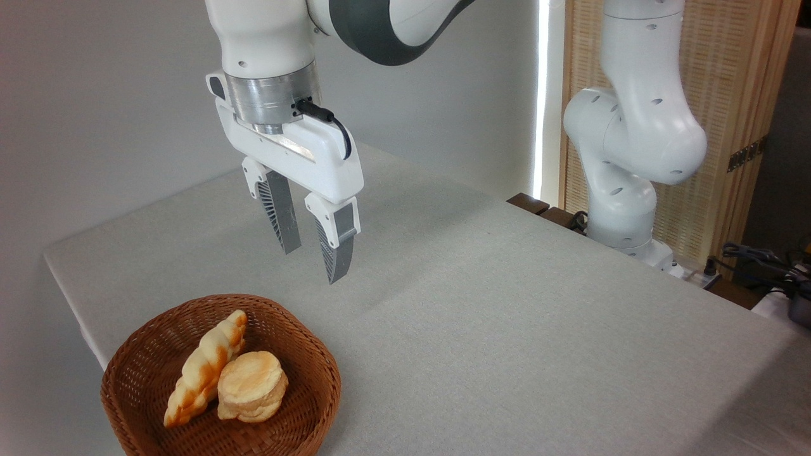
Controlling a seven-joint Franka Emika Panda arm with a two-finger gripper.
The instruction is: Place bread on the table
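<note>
The bread (252, 385), a small round layered bun with a toasted top, lies in a round brown wicker basket (146, 354) at the lower left. It leans against a longer twisted loaf (204, 367) in the same basket. My gripper (313, 263) hangs in the air above and behind the basket, pointing down, open, with nothing between its grey ribbed fingers (282, 218). It is well clear of the bread. The table (507, 316), covered in light grey-beige cloth, spreads across most of the view.
The arm's white base (624, 209) stands at the table's far right edge. Cables and dark equipment (766, 266) lie beyond the right edge, in front of a wooden slatted screen (735, 82). A grey wall is behind.
</note>
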